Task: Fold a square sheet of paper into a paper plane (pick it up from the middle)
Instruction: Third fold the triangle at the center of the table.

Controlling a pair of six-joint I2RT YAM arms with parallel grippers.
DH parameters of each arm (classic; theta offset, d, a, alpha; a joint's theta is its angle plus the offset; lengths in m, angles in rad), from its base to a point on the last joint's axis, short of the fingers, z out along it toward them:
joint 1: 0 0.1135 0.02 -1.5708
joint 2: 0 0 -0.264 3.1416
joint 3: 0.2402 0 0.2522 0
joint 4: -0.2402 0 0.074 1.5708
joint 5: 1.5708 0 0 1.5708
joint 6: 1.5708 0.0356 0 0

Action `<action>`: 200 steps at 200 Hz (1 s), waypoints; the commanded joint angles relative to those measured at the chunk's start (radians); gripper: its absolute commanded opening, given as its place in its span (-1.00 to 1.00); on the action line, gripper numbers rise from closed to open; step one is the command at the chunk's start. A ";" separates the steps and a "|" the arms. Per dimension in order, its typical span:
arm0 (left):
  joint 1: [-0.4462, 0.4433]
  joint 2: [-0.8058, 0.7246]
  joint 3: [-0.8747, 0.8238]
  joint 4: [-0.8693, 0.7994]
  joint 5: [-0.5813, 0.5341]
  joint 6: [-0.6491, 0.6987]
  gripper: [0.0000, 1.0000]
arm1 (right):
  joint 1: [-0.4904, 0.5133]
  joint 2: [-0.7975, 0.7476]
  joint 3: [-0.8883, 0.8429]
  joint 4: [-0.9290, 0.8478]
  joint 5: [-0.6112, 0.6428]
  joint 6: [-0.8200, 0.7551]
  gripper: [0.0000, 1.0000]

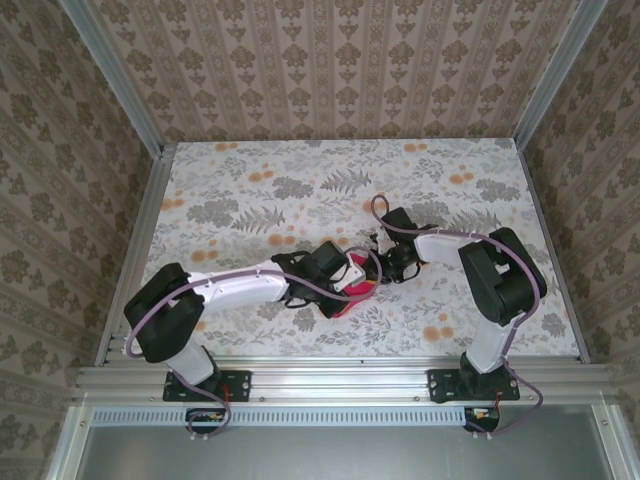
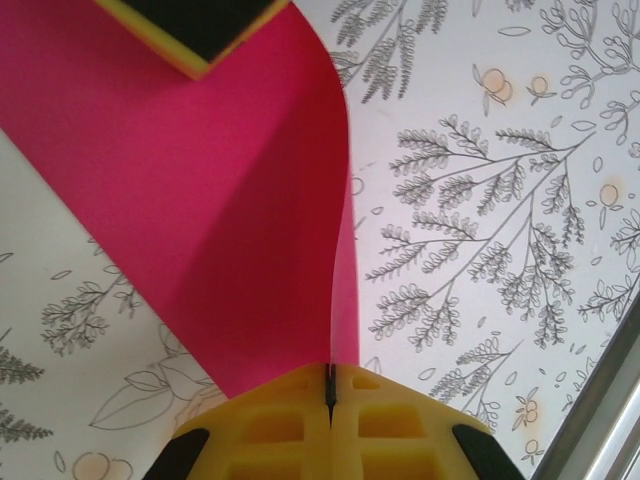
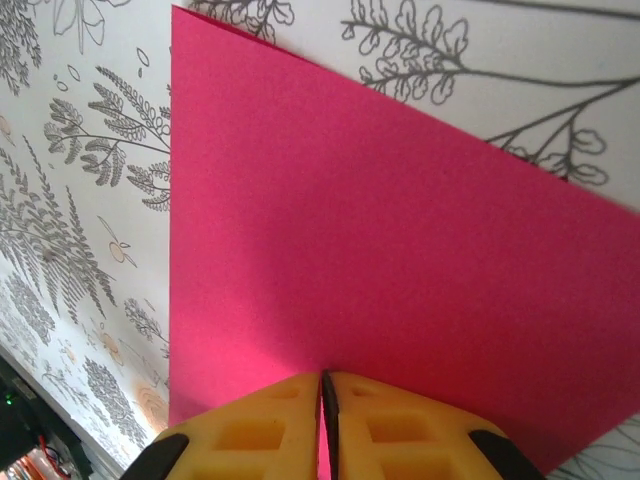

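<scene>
One paper sheet [image 3: 400, 250], two tools [image 2: 330, 385] [image 3: 325, 392]

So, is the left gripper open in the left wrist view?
No, the left gripper is shut, its yellow fingers pinching the square sheet of paper.

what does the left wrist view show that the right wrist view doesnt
Left wrist: the sheet curved into a bend, a finger of the right pincer at its far edge, a metal rail. Right wrist: the sheet's flat face and a sharp corner. Both: the sheet clamped shut, by the left pincer or the right, over the floral table cover.
</scene>
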 commanded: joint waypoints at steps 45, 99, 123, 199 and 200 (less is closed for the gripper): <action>0.086 0.073 0.065 -0.028 0.132 0.084 -1.00 | 0.006 0.034 0.037 -0.095 0.057 -0.082 -0.75; 0.131 0.122 0.121 -0.072 0.185 0.133 -1.00 | 0.005 0.036 0.040 -0.105 0.061 -0.089 -0.75; 0.138 0.141 0.128 -0.073 0.192 0.132 -1.00 | 0.006 0.035 0.047 -0.111 0.065 -0.092 -0.74; 0.144 0.164 0.126 -0.065 0.134 0.125 -1.00 | 0.005 0.026 0.053 -0.102 0.047 -0.075 -0.72; 0.144 0.165 0.127 -0.065 0.134 0.125 -1.00 | 0.005 0.026 0.054 -0.102 0.047 -0.075 -0.72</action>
